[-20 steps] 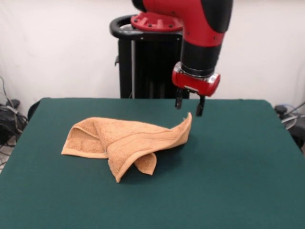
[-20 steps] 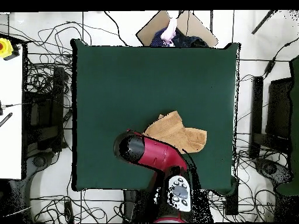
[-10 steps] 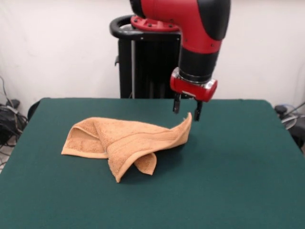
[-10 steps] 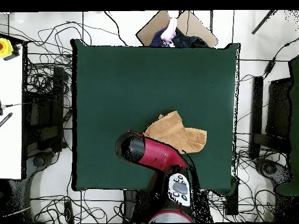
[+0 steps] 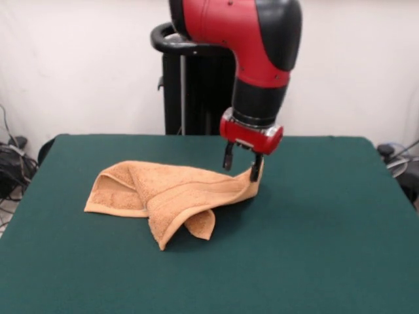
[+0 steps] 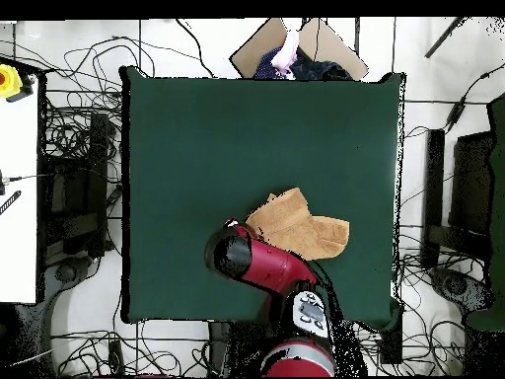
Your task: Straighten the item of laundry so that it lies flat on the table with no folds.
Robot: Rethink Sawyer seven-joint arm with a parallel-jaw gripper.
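The item of laundry (image 5: 170,190), a peach towel, lies crumpled on the green table (image 5: 327,229), folded over itself, with one corner standing up at its right end in the front view. My gripper (image 5: 241,166) hangs open right at that raised corner; in the front view, the finger on the right overlaps the corner tip, and the one on the left is above the towel's upper edge. In the overhead view the towel (image 6: 306,225) lies just below and right of the table's (image 6: 217,138) middle, and the red arm (image 6: 258,265) covers its lower left part and hides the gripper.
Cables lie on the floor all round the table. A white bench (image 6: 18,178) stands at the left of the overhead view. A cardboard sheet (image 6: 296,44) lies past the table's upper edge.
The gripper has moved left and down in the front view, from above and right of the raised towel corner to right at it. The towel has not moved.
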